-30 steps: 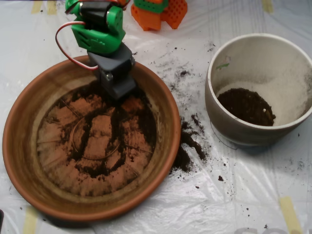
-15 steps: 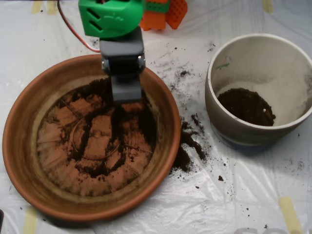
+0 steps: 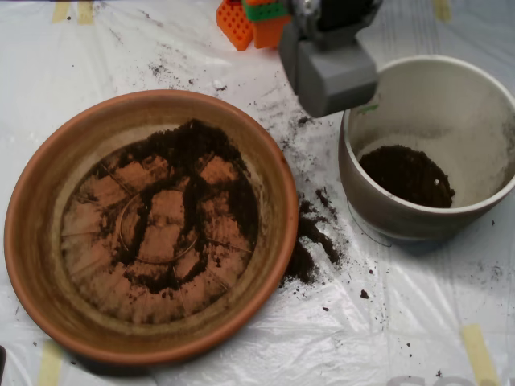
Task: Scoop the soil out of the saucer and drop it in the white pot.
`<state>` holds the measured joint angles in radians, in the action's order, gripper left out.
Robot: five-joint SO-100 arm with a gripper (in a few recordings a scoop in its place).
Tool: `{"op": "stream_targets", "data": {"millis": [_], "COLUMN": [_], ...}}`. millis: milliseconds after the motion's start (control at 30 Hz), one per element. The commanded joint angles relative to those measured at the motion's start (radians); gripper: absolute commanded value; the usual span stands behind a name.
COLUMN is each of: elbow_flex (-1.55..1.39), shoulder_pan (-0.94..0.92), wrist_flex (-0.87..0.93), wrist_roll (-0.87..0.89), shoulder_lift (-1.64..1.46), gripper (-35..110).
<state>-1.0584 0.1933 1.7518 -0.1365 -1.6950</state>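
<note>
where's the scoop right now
In the overhead view the scoop is at upper centre-right, over the top-left rim of the white pot, to the right of the saucer.

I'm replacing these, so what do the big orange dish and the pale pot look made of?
The saucer looks like unglazed terracotta: matte orange, ridged base. The white pot looks ceramic, maybe lightly glazed outside: smooth greyish wall, dusty cream inside.

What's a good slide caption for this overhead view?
Gripper at the white pot's left rim, soil left in the saucer.
</note>
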Motion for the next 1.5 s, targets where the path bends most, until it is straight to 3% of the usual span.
{"op": "stream_targets", "data": {"millis": [0,67,167,333,667,933,1167,1467], "elbow_flex": [0.135,0.138,0.121,0.041,-0.008,-0.058,-0.529,-1.026], "shoulder_pan": [0.14,0.192,0.235,0.249,0.195,-0.106,-0.396,-0.583], "wrist_flex": [0.028,0.026,0.028,0.006,-0.031,-0.044,-0.296,-0.531], "wrist_roll": [0.008,0.009,0.029,0.026,0.061,0.135,0.009,-0.156], "shoulder_lift": [-0.006,0.031,0.072,0.064,-0.005,-0.112,-0.261,-0.345], "gripper": [0,1,17,31,32,38,37,41]}}
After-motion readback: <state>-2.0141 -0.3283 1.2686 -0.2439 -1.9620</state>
